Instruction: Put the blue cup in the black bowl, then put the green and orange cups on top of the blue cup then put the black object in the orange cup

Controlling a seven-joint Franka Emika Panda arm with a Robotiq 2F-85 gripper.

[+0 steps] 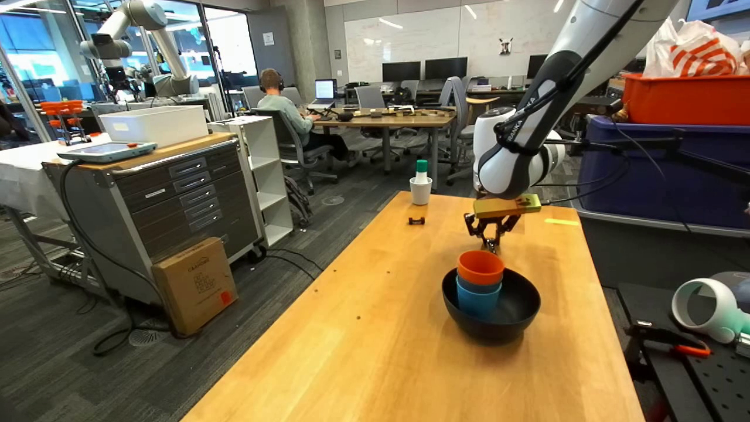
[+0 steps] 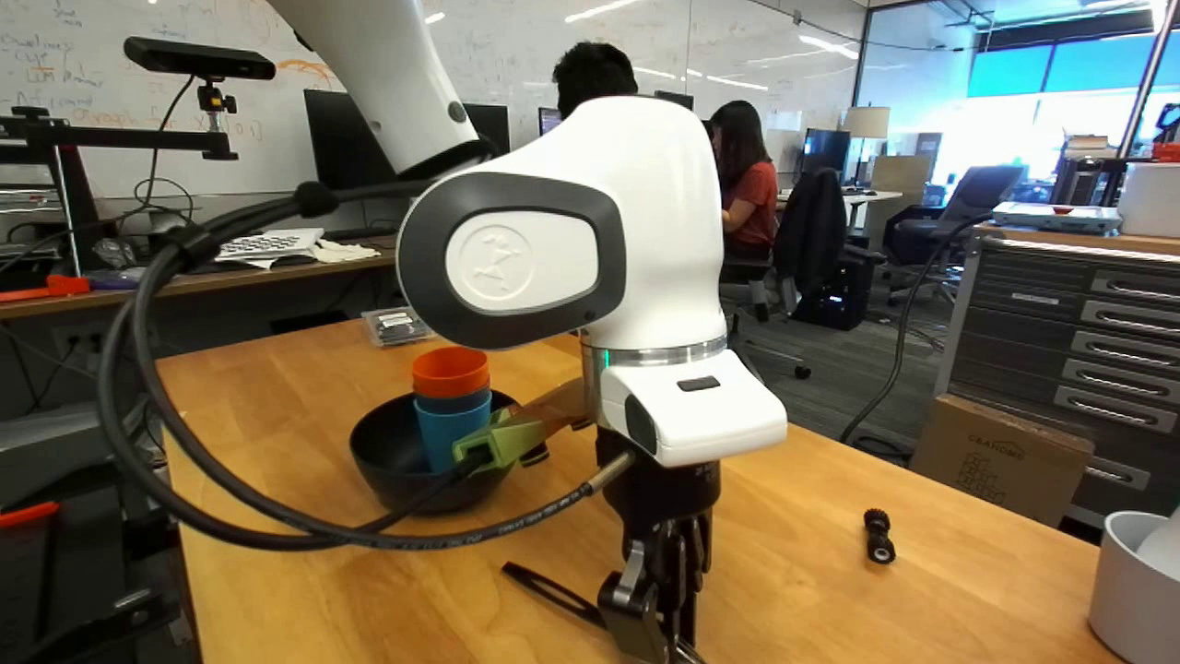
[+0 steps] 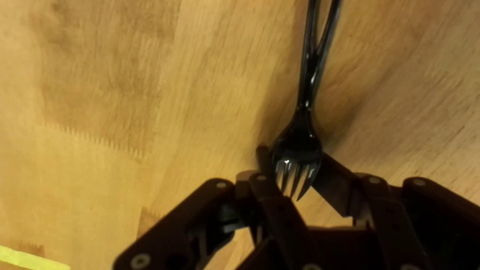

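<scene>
One black fork (image 3: 303, 116) lies on a wooden desk (image 1: 351, 351), its head between the jaws, which appear to be grasping it around the tines, no gap showing on either side; how tightly is not clear. Slim and glossy, likely molded plastic, it should prove light, slick and stiff with a little spring; the curved head could let it swivel, and the narrow neck would probably give a steadier hold. The robot arm (image 2: 636, 240) arches over the desk with its wrist turned down, jaws aimed almost straight at the wood, as the fork's slotted handle reaches toward a black bowl (image 1: 492, 333). Inside the bowl, in both exterior views, an orange cup (image 1: 480, 269) tops a stack with a mostly hidden green cup (image 1: 479, 287) beneath it and a blue cup (image 1: 479, 302) at the bottom.
</scene>
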